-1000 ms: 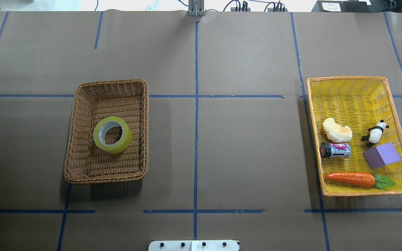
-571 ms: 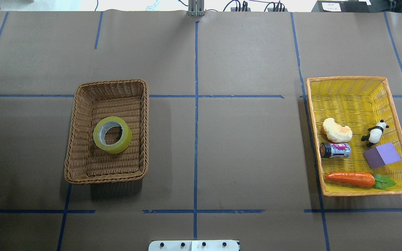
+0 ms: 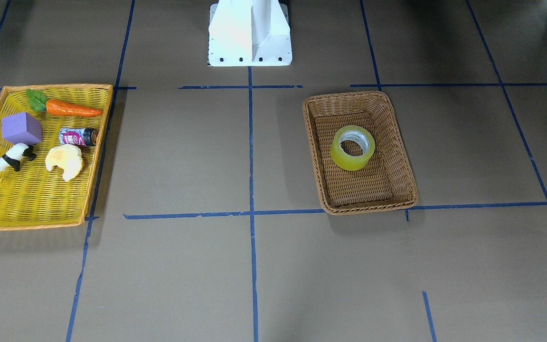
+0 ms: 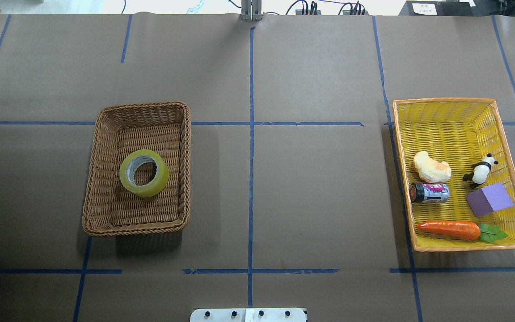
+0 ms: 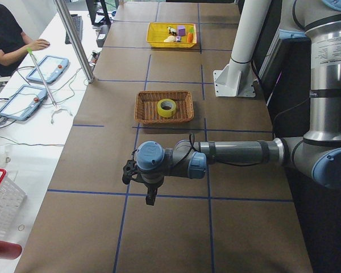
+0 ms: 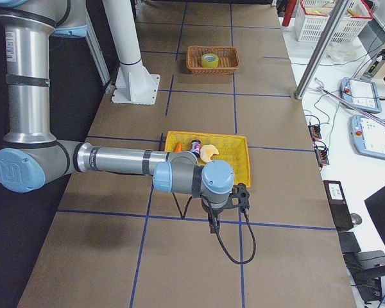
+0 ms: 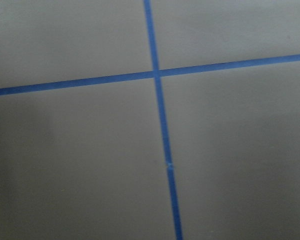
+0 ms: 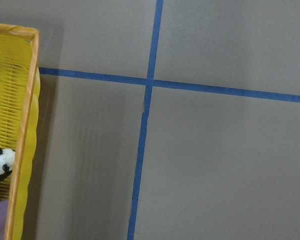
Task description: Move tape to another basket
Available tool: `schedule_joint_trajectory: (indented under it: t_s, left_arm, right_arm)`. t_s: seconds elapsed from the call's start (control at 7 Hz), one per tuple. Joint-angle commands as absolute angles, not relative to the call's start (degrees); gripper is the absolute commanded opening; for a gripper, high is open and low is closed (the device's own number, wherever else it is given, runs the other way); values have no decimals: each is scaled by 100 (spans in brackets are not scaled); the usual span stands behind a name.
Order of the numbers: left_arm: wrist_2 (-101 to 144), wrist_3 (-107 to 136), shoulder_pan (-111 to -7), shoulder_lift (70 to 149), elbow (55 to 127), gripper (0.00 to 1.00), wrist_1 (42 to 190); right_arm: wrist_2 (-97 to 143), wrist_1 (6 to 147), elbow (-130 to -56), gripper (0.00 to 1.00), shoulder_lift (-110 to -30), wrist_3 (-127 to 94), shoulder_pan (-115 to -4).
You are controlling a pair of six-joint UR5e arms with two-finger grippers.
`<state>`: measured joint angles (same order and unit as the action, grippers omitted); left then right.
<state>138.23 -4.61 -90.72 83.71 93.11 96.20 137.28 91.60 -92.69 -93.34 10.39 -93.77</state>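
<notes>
The yellow-green tape roll (image 4: 144, 172) lies flat in the middle of the brown wicker basket (image 4: 141, 106) on the table's left half. It also shows in the front-facing view (image 3: 353, 147) and in the exterior left view (image 5: 166, 107). My left gripper (image 5: 150, 196) shows only in the exterior left view, over bare table well away from the basket. It is open. My right gripper (image 6: 213, 223) shows only in the exterior right view, just beyond the yellow tray. It is open too. Neither gripper touches anything.
A shallow yellow tray with an orange rim (image 4: 445, 101) on the right holds a croissant toy (image 4: 432, 167), a panda (image 4: 481, 170), a can (image 4: 429, 192), a purple block (image 4: 489, 199) and a carrot (image 4: 449, 229). Blue tape lines grid the brown table. An operator (image 5: 5, 34) sits beside it.
A dark part of my left gripper at the overhead view's left edge one second ago has moved out of that view. The tape and baskets have not moved.
</notes>
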Motion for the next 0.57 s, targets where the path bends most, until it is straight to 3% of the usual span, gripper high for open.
schedule_joint_trajectory:
  t_s: [0.0,0.43]
  left_arm:
    - [13825,-501,-9211,8402,9447,100,9109]
    - [13266,-466,-9114,8429,9720,100,8614]
  right_arm:
    - [13729,9158,-9272,100,-9325,1020,-9360]
    - [13720,9167,-9264,100,-9325,1020,-9360]
